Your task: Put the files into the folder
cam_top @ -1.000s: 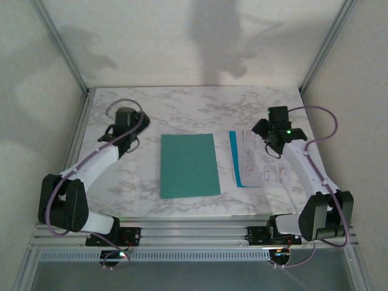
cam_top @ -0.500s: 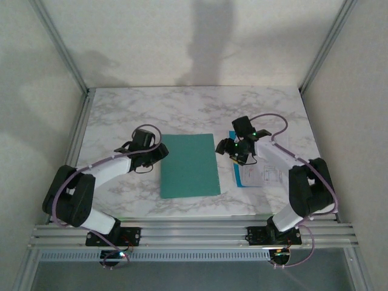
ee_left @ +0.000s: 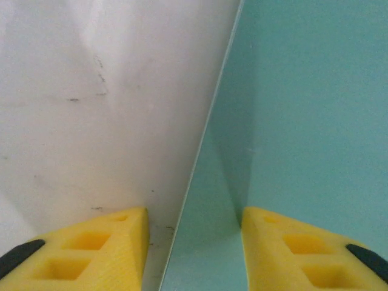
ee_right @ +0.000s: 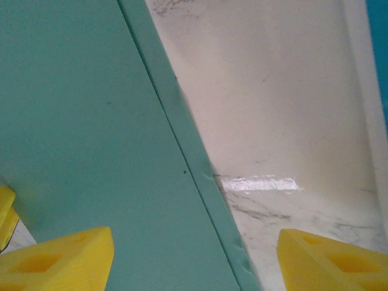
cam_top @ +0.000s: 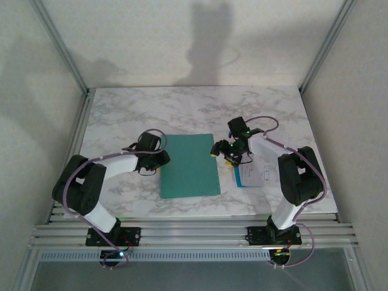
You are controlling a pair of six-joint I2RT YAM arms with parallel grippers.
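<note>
The teal-green folder lies flat and closed in the middle of the marble table. My left gripper is low at the folder's left edge, open. In the left wrist view that edge runs between the yellow fingers, with the folder to the right and my gripper straddling it. My right gripper is open at the folder's right edge; its wrist view shows the folder under the left finger and my gripper spanning the edge. The files lie right of the folder, partly under the right arm, their blue strip showing.
The marble tabletop stretches bare behind the folder. Grey enclosure walls and metal posts close in the left, right and back. Both arm bases sit on the rail at the near edge.
Both arms have swung inward and down. The left gripper moved right to the folder's left edge; the right gripper moved left off the files to the folder's right edge.
</note>
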